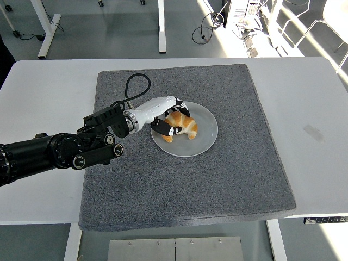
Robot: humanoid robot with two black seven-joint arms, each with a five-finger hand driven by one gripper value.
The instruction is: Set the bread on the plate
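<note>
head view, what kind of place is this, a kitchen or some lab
Probably a lab or office workspace, not a kitchen: a white table with a grey mat, desk legs and loose cables on the bare floor behind, and no kitchen fittings in view.

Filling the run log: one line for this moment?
left hand: shut on bread | bread: over plate | right hand: unseen
</note>
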